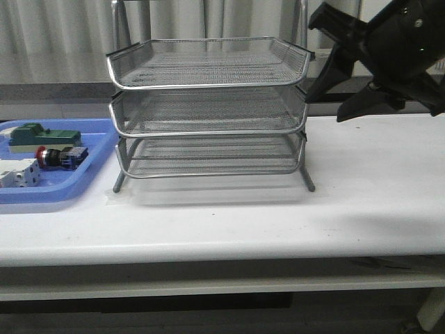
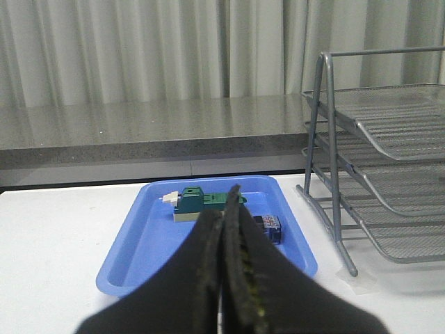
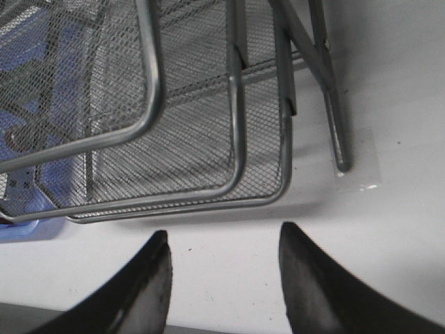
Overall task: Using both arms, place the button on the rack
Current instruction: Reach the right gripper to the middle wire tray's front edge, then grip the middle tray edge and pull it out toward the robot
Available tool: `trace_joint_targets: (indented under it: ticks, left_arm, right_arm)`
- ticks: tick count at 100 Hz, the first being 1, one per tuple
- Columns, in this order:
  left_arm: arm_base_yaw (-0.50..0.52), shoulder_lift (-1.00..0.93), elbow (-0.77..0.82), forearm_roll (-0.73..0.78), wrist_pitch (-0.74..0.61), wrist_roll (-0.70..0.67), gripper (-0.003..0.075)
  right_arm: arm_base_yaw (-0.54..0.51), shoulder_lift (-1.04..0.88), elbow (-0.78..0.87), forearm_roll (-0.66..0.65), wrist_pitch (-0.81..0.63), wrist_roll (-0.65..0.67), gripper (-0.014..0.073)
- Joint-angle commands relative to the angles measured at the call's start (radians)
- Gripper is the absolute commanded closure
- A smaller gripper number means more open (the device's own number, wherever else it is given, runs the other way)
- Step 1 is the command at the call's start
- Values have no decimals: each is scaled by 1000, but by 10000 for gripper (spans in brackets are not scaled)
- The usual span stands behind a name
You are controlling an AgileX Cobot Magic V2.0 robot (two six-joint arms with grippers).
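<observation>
The button, red-headed with a blue-and-black body, lies on its side in the blue tray at the table's left. The three-tier wire rack stands in the middle of the table, all tiers bare. My left gripper is shut with nothing in it and hovers short of the tray; the button's blue body peeks out just past its fingers. My right gripper hangs open and empty in the air beside the rack's upper right corner. In the right wrist view it looks down on the rack's corner.
A green flat block and a white boxy breaker share the blue tray with the button. The green block lies behind the left fingers. A grey ledge and curtains run behind the table.
</observation>
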Motion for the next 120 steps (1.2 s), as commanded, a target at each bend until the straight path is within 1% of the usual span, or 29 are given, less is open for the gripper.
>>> trace_joint_targets:
  ticks: [1, 33, 62, 70, 89, 98, 104, 120]
  left_arm:
    - [-10, -31, 32, -2, -79, -10, 741]
    - [-10, -31, 32, -2, -79, -10, 741]
    - [-10, -31, 32, -2, -79, -10, 741]
    - [-10, -31, 32, -2, -79, -10, 741]
    - [-10, -31, 32, -2, -79, -10, 741]
    - [-10, -31, 32, -2, -79, -10, 741]
    - [-10, -31, 32, -2, -79, -10, 741]
    - [-10, -31, 32, -2, -79, -10, 741]
  right_arm:
    - [1, 20, -74, 72, 11, -59, 218]
    - [1, 182, -198, 197, 75, -149, 218]
    - [0, 237, -229, 314, 85, -261, 227]
    - [0, 243, -229, 329, 96, -273, 271]
    - [0, 243, -227, 332, 96, -273, 451]
    - [0, 243, -227, 331, 96, -273, 515]
    - [0, 243, -227, 331, 99, -273, 542]
    - [0, 243, -223, 308, 125, -273, 548]
